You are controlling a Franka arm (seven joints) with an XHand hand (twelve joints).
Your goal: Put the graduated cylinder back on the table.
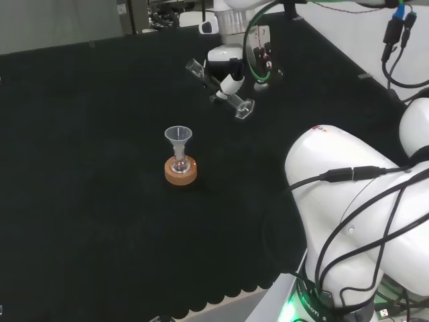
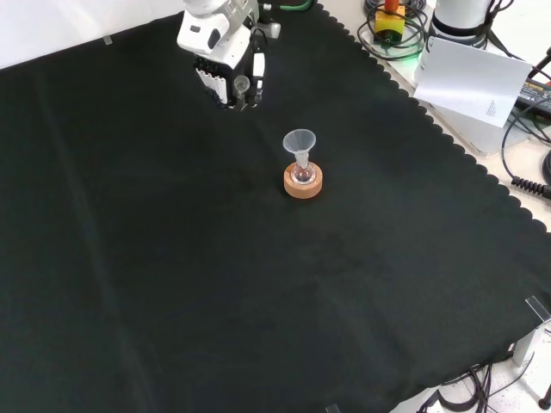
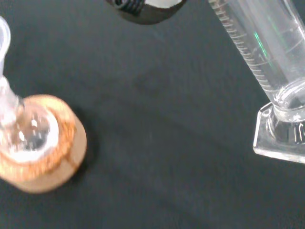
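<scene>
The hand (image 1: 226, 66) is shut on a clear graduated cylinder (image 1: 236, 102) and holds it tilted in the air above the black cloth. In the head view its open mouth points up to the left and its flat foot (image 1: 244, 109) down to the right. In the front view the hand (image 2: 217, 41) hangs near the top, with the cylinder's mouth (image 2: 242, 84) showing between the fingers. The wrist view shows the cylinder's scale (image 3: 259, 47) and its foot (image 3: 281, 138) close up, above the cloth.
A small round flask with a clear funnel (image 1: 178, 136) in its neck sits on a cork ring (image 1: 181, 172), below and left of the hand in the head view. In the front view the cork ring (image 2: 303, 184) lies below and right of the hand. A paper sheet (image 2: 469, 82) and cables lie beyond the cloth's scalloped edge.
</scene>
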